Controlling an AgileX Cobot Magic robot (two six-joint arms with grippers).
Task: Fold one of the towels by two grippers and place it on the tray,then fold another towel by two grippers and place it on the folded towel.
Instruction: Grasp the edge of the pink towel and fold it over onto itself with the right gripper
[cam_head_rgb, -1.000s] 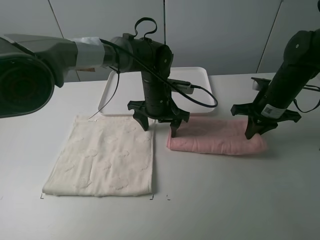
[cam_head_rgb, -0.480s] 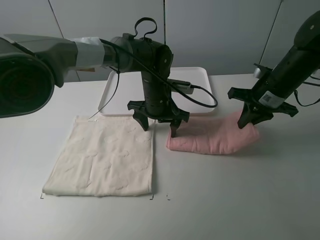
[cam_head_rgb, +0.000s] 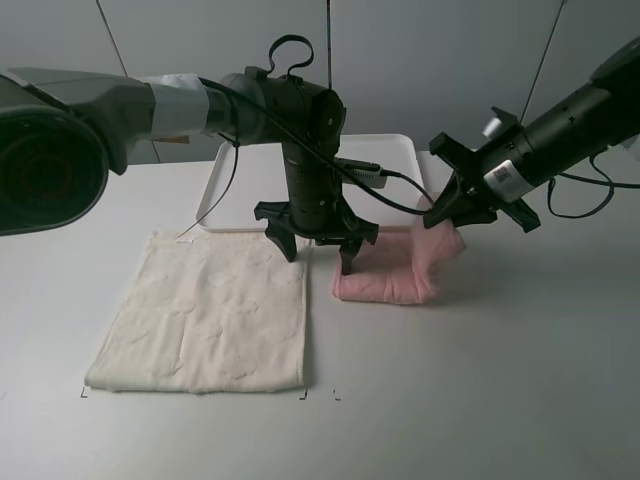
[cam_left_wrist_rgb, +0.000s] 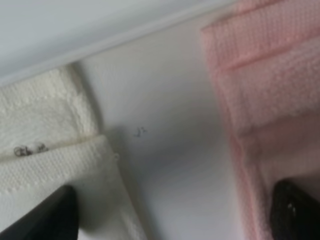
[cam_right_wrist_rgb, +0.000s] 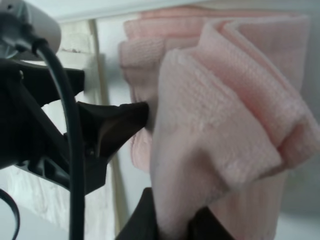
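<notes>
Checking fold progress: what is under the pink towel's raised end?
The right gripper holds that end up; below it the pink towel drapes down to its flat part on the table. The left gripper stands open at the other end. Inside the fold is covered.

Ext cam high, looking down at table (cam_head_rgb: 490, 390); both wrist cams v. close, sharing pink towel (cam_head_rgb: 385, 285).

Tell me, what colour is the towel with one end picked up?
The towel is pink, clearest in the right wrist view.
</notes>
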